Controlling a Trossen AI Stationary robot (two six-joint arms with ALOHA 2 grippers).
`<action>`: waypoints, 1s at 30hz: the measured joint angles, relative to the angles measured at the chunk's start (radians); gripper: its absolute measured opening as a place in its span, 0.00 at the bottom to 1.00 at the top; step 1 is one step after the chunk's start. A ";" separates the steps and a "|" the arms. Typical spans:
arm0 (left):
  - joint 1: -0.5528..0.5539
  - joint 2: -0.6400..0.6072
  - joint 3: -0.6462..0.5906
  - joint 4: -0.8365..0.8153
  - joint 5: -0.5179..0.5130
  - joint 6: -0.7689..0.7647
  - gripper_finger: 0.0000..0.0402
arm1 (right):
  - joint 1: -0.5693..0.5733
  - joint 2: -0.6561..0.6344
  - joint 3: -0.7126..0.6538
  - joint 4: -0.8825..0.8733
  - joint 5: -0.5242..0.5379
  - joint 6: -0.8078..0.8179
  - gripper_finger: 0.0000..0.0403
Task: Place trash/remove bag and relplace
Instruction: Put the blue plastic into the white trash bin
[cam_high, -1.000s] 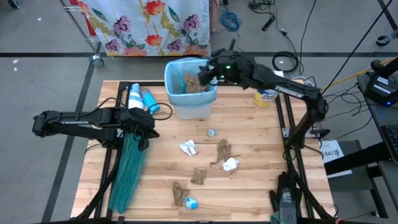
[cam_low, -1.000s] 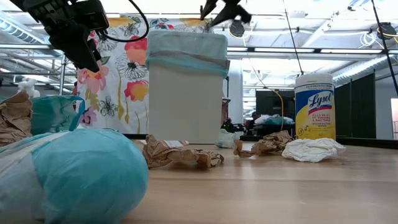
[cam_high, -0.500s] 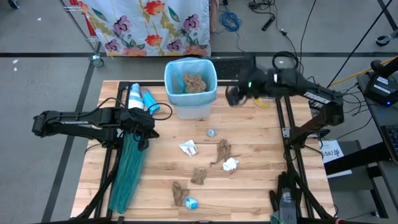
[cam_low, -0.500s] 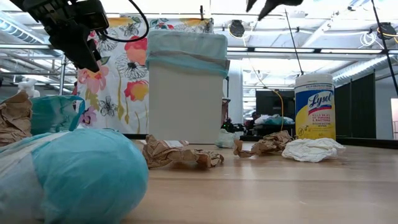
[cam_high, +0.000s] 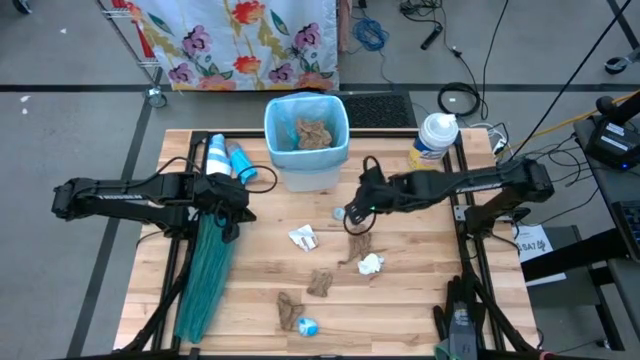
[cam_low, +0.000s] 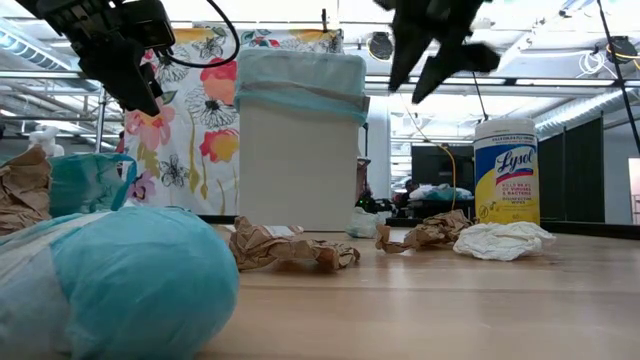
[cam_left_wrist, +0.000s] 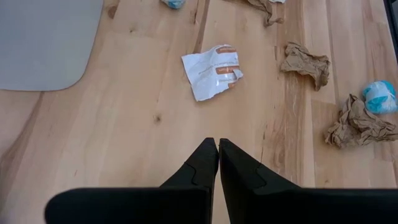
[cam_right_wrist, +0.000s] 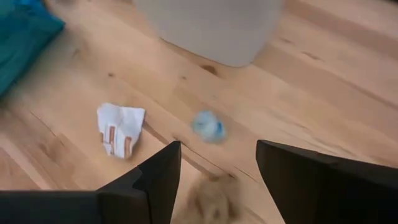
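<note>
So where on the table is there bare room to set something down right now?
Bare wood lies between the white wrapper and the teal bag, and along the table's right side below the wipes canister. It is crowded mid-table: brown paper scraps, a white wad, and the open right gripper hovering there.

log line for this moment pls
right tool open, above brown scrap | left tool shut, waiting by teal bag | bin holds brown paper

bin behind scattered scraps, folded bag left of them
</note>
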 joint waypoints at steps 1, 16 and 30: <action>0.000 0.000 0.000 0.000 0.000 0.000 0.06 | -0.003 0.008 -0.031 0.050 0.001 0.003 0.49; 0.000 0.000 0.000 0.001 0.000 -0.034 0.06 | -0.069 0.210 -0.218 0.494 -0.103 0.001 0.47; 0.000 0.000 0.000 0.000 0.000 -0.026 0.06 | -0.138 0.377 -0.215 0.538 -0.178 0.023 0.31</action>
